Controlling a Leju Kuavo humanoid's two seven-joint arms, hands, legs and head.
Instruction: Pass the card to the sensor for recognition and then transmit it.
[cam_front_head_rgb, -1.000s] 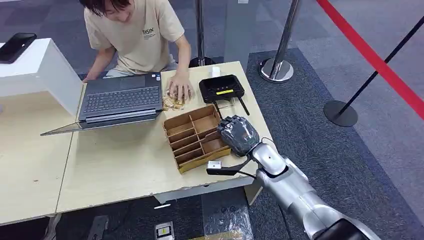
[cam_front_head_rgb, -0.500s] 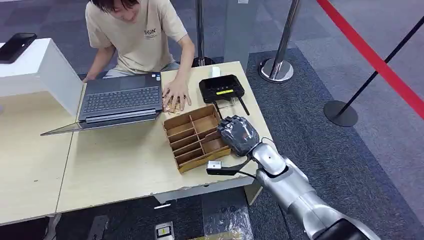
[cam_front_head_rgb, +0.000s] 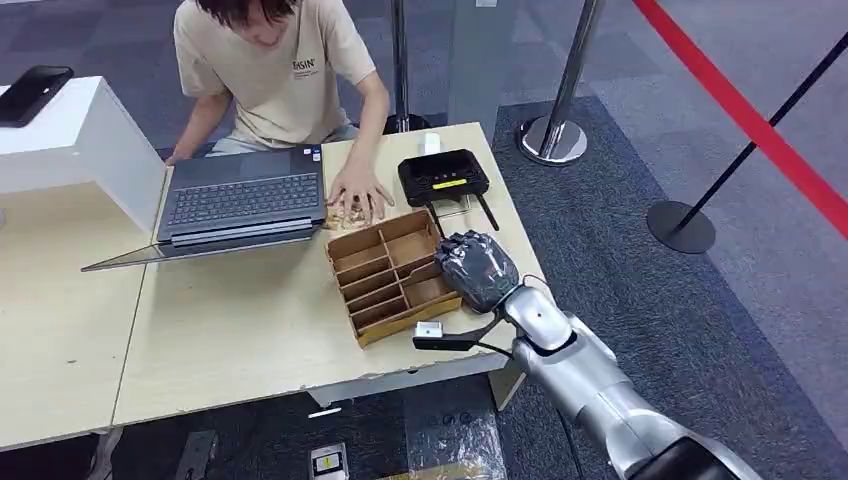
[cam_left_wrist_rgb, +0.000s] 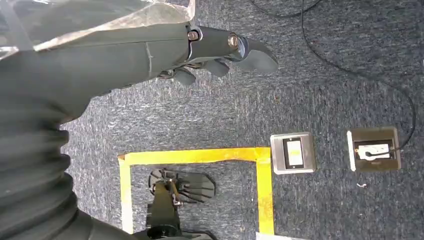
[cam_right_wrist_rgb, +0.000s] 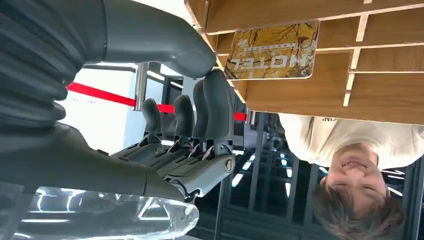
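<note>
Meanwhile person's hand (cam_front_head_rgb: 360, 196) shifted, right hand (cam_front_head_rgb: 476, 270) unmoved

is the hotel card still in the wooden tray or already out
In. The right wrist view shows the hotel card standing in a compartment of the wooden tray, with the right robot hand beside it, not holding it.

A person (cam_front_head_rgb: 280, 70) seated at the tabletop's (cam_front_head_rgb: 230, 330) 12 o'clock edge has leaned forward slightly, head lowered. The person's hand (cam_front_head_rgb: 358, 195) has flattened and slid toward 6 o'clock over the small cards (cam_front_head_rgb: 350, 212) beside the laptop (cam_front_head_rgb: 240, 200).
</note>
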